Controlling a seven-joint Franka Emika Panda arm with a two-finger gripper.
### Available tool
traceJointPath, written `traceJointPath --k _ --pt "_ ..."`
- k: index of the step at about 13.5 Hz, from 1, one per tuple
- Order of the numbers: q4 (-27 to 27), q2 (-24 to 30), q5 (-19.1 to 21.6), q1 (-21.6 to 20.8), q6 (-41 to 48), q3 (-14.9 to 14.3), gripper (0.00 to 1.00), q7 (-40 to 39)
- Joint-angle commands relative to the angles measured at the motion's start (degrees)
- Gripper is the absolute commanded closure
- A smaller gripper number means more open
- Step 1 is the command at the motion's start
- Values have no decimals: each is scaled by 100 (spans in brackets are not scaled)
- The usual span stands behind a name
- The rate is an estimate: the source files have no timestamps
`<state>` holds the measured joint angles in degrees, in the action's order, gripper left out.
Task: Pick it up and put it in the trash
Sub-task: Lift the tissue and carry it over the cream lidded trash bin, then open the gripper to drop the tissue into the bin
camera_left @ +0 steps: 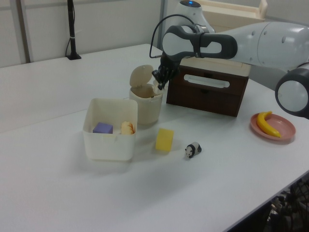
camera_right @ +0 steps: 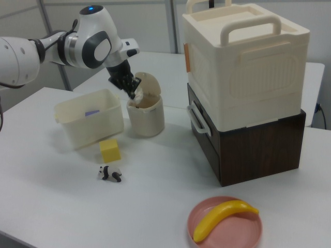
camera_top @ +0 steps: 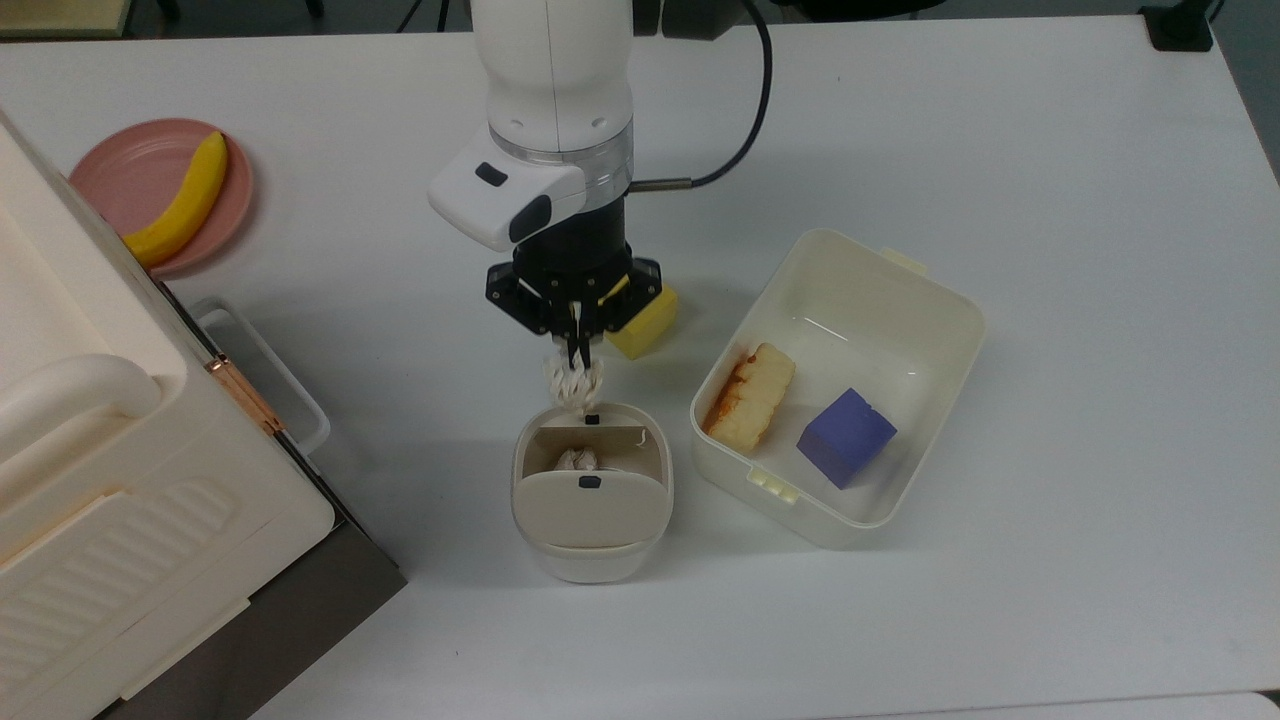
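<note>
Top view: jaws point(camera_top: 576, 352) closed on the paper ball point(camera_top: 575, 384), which hangs at the far rim of the bin point(camera_top: 592, 560), lid flap point(camera_top: 590, 505) tilted open; yellow cube point(camera_top: 645, 322) just behind the jaws, tub point(camera_top: 940, 300) to the top view's right holding bread point(camera_top: 750, 396) and a purple cube point(camera_top: 846, 437), banana point(camera_top: 182, 200) on a pink plate point(camera_top: 120, 170) far left on the surface point(camera_top: 1050, 150). Left view: ball point(camera_left: 157, 87) held over the bin point(camera_left: 146, 106) edge, panda point(camera_left: 192, 150) near the cube point(camera_left: 164, 139). Right view: jaws point(camera_right: 132, 92) pinch the ball above the bin point(camera_right: 146, 121) mouth, beside the cream case point(camera_right: 243, 62) on a brown drawer box point(camera_right: 258, 150).
</note>
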<state>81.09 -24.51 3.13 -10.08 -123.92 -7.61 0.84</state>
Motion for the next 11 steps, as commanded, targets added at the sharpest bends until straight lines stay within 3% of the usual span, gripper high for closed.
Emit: traceJointPath --k 1,2,3,4,6,11 --pt "-85 -290 48 -90 -992 -47 100 767" --pt "-94 -334 39 -91 -1054 -47 95 768" --pt "-103 -413 30 -91 -1099 -56 70 777" --pt "-103 -431 21 -117 -1108 -56 2 777" --pt "-103 -431 -241 -213 -1099 -56 0 794" --pt "-68 -318 -356 -214 -1020 -56 0 803"
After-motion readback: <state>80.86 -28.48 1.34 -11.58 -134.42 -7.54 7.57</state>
